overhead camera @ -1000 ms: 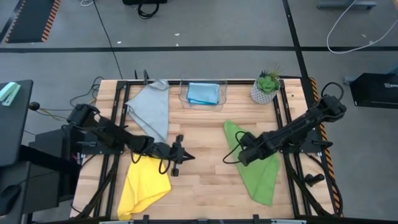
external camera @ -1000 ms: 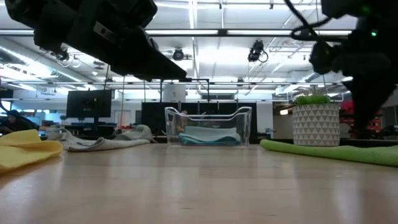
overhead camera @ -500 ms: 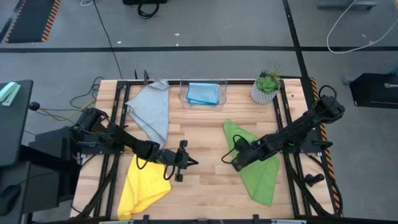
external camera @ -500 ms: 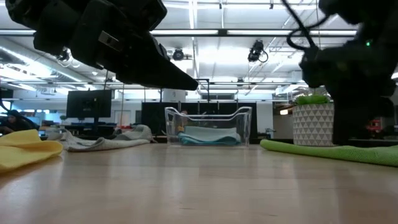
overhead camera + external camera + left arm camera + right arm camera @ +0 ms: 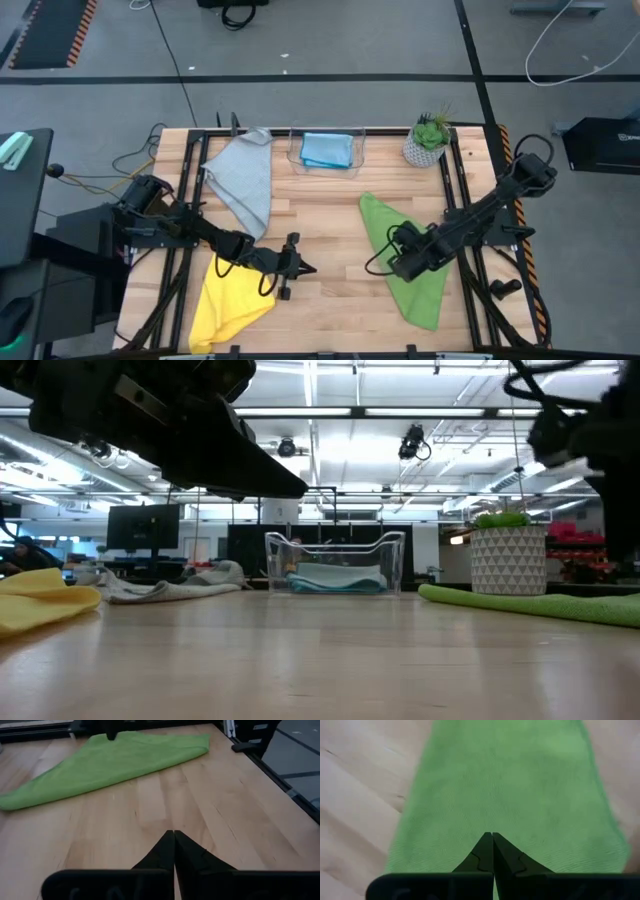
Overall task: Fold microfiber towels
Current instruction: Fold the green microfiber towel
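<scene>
Since a second ago the right claw (image 5: 398,266) has slid toward 3 o'clock over the green towel (image 5: 405,256); it is closed and empty, like the left claw (image 5: 303,268) at worktop centre. The towel lies limp and light at 4 o'clock; pinch a corner.

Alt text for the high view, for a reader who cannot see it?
Two dark arms reach over a wooden table: the shut right gripper over a green towel, the shut left gripper beside a yellow towel. A grey towel and a clear bin lie behind.
</scene>
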`<act>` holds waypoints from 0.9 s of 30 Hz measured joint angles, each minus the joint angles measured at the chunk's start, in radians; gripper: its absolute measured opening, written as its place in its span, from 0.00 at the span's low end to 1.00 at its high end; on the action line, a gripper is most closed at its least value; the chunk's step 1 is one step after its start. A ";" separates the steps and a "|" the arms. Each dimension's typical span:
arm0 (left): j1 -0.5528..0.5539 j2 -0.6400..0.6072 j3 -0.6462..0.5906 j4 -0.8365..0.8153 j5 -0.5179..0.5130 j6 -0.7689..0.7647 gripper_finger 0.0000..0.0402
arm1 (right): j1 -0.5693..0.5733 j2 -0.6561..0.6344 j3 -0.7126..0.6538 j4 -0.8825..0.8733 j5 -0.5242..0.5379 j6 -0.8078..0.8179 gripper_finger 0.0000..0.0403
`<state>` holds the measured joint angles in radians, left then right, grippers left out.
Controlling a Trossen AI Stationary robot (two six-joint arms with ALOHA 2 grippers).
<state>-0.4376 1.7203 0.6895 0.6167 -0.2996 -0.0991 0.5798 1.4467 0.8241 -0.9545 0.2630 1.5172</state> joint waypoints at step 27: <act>0.031 -0.001 0.000 -0.003 -0.004 -0.021 0.02 | -0.047 -0.019 -0.024 0.113 0.048 -0.167 0.00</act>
<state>-0.4068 1.7195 0.6891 0.6141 -0.3033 -0.1200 0.5327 1.4282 0.7998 -0.8419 0.3112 1.3503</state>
